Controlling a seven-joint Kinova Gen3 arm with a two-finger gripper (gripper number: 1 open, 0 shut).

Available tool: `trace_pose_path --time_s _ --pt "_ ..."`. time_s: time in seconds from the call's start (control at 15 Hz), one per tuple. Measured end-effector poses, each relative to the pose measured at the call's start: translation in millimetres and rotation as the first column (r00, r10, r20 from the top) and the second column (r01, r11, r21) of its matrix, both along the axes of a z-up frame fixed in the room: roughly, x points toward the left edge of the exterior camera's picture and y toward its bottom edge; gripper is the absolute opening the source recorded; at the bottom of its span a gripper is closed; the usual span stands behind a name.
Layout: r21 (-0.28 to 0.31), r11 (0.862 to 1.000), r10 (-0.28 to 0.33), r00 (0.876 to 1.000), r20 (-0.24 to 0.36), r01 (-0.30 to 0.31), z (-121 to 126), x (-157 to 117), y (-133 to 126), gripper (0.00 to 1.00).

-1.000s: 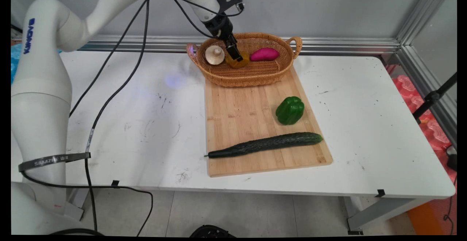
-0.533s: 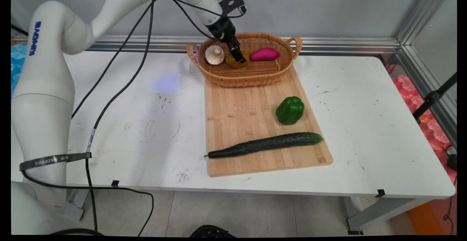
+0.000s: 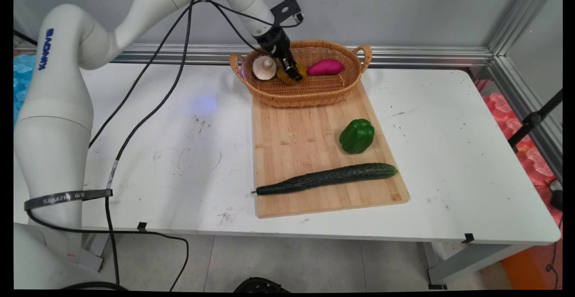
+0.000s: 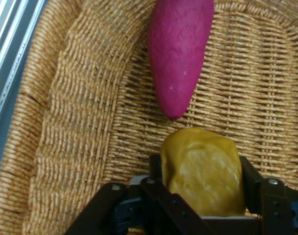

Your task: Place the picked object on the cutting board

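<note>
My gripper [image 3: 294, 72] reaches down into the wicker basket [image 3: 310, 97] at the back of the table. It is shut on a yellow potato-like lump [image 3: 284, 76]. In the hand view the lump [image 4: 202, 188] sits between the two black fingers [image 4: 155, 169], which press on its sides just above the woven floor of the basket [image 4: 65, 122]. A magenta sweet potato [image 4: 180, 54] lies right beyond the lump, its tip almost touching it; in the main view the sweet potato [image 3: 325, 66] is to the right. A pale mushroom [image 3: 264, 67] lies to the gripper's left.
The basket stands on the far end of a wooden cutting board [image 3: 292, 130]. A green bell pepper [image 3: 357, 136] and a long dark cucumber [image 3: 328, 178] lie on the board nearer me. Black cables hang from the arm over the table's left half.
The gripper has sunk a little deeper into the basket and shifted slightly right, staying on the yellow lump. Nothing else has moved.
</note>
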State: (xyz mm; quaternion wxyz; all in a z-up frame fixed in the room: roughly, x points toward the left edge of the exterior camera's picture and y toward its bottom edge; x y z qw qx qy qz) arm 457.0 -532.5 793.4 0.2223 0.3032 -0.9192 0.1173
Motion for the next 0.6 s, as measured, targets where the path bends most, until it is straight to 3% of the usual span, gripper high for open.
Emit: trace_pose_path --time_s 0.33,0.6 --pt "0.002 1.000 -0.004 1.000 0.007 0.004 6.7 -3.5 3.5 0.00" --pt "-0.025 1.000 -0.001 1.000 0.016 0.002 30.9 -17.1 8.5 0.00"
